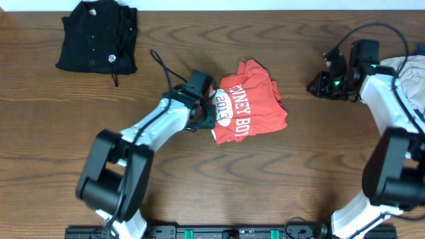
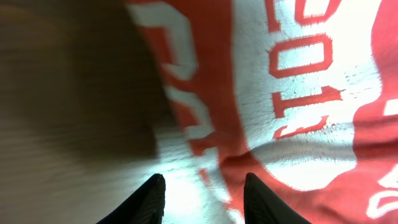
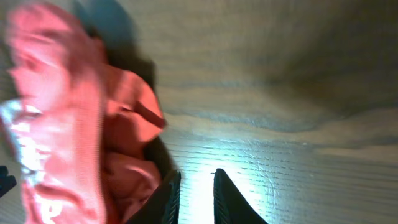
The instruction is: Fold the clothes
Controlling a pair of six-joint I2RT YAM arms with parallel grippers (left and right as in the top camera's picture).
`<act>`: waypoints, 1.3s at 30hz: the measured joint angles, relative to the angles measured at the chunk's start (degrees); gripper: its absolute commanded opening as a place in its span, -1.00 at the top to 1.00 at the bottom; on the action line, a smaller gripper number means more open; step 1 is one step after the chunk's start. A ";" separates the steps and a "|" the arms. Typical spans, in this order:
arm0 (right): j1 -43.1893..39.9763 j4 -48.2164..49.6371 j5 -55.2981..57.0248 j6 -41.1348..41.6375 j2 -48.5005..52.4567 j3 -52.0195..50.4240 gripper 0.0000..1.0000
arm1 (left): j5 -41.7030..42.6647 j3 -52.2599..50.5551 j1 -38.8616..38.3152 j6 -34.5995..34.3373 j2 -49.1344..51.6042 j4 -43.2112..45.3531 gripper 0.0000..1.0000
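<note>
The red-orange T-shirt [image 1: 251,101] with white lettering lies folded into a compact bundle at the middle of the table. My left gripper [image 1: 211,111] is at its left edge. In the left wrist view the left gripper [image 2: 202,190] stands open just above the cloth [image 2: 298,93]; the shirt's edge runs between the fingertips and nothing is pinched. My right gripper [image 1: 316,86] hovers over bare wood to the right of the shirt. Seen from the right wrist, the gripper [image 3: 196,183] has a narrow gap with nothing in it, and the shirt [image 3: 68,124] is off to its left.
A black buttoned shirt [image 1: 97,37] lies folded at the back left. A pale grey piece [image 1: 413,72] shows at the right edge, behind the right arm. A black cable [image 1: 166,66] loops over the table near the left arm.
</note>
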 measured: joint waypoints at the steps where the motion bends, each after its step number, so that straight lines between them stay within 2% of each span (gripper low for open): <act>1: 0.00 -0.31 -0.02 0.31 -1.31 0.07 0.58 | -0.20 -0.04 0.28 0.02 -1.20 -0.57 0.15; 3: 0.00 -1.66 -0.07 0.94 -3.80 0.26 0.44 | -0.79 -0.09 0.74 0.31 -4.00 -1.60 -0.11; 4: 0.02 -2.49 -0.13 1.05 -4.85 0.42 0.31 | -1.01 -0.09 0.94 0.20 -5.68 -2.01 -0.29; 6: 0.02 -3.98 -0.26 1.46 -6.01 0.66 0.02 | -1.05 -0.09 1.36 0.48 -8.00 -2.21 -0.45; 12: 0.02 -7.26 -0.48 1.33 -6.23 0.76 -0.39 | -1.09 -0.09 4.04 0.17 -9.66 -2.25 -0.62; 22: 1.57 -7.76 -0.50 1.03 -6.23 0.76 -0.53 | 8.09 -0.11 5.31 -0.04 -1.99 3.78 -0.63; 39: 2.45 -8.20 -0.66 1.03 -6.23 0.76 -0.57 | 11.80 -0.11 5.33 -1.73 4.35 8.46 -0.63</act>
